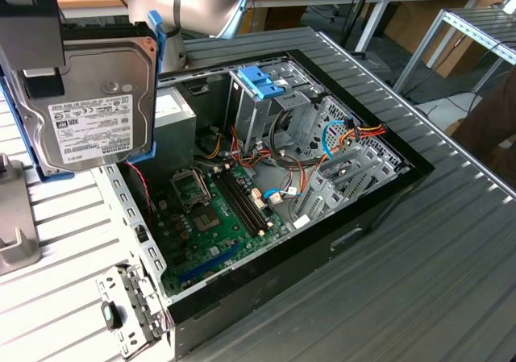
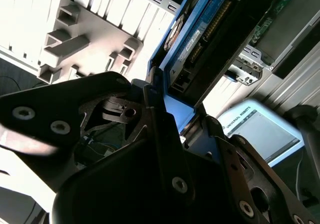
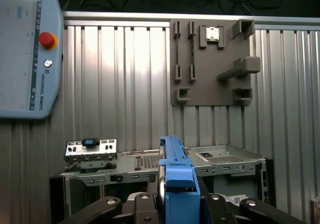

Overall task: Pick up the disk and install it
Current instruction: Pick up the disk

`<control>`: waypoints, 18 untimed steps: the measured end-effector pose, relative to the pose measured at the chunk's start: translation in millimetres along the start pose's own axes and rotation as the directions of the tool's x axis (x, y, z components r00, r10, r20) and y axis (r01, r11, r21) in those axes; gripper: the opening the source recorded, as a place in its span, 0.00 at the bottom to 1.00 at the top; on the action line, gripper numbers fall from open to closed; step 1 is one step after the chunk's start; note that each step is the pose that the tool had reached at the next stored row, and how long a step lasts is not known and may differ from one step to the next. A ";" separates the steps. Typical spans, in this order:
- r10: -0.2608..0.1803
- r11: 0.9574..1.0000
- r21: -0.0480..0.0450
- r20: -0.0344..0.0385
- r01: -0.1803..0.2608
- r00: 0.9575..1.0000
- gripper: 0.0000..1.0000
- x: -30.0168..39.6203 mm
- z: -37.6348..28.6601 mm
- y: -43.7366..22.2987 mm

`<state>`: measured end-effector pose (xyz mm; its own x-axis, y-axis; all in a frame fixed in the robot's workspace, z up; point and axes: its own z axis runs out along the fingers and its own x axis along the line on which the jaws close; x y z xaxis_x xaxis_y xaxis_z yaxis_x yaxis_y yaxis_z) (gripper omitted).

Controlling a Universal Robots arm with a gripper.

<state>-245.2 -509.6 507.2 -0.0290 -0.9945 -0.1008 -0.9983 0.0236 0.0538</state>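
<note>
The end effector point(image 2: 182, 113) is clamped on the disk point(image 1: 93, 104), gripping its light-blue carrier. The disk hangs upright in the air, label side out, over the desk point(image 1: 451, 281) at the exterior view's left, just beside the open computer case point(image 1: 367, 221).

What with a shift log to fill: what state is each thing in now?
disk: lifted, clamped in the gripper.
gripper: shut on the disk.
computer case: lying flat, side open.
blue-handled carrier: seated atop its cage.
grey holder: holds one small square part and two thin sticks.
</note>
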 end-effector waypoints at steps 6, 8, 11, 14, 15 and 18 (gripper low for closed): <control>0.000 1.000 0.000 0.000 0.000 1.000 0.37 2.8 -0.3 -0.5; 0.000 1.000 0.000 0.000 0.000 1.000 0.37 3.6 -0.3 -0.6; 0.000 1.000 0.000 0.000 0.000 1.000 0.37 4.6 -0.5 -0.9; 0.000 1.000 0.000 0.000 0.000 1.000 0.37 5.8 -0.6 -1.2; 0.000 1.000 0.000 0.000 0.000 1.000 0.37 6.0 -0.6 -1.2; 0.000 1.000 0.000 0.000 0.000 1.000 0.37 7.0 -0.8 -1.6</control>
<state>-243.8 -516.7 507.1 -0.0290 -0.9945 -0.1008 -0.9983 0.0236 0.0538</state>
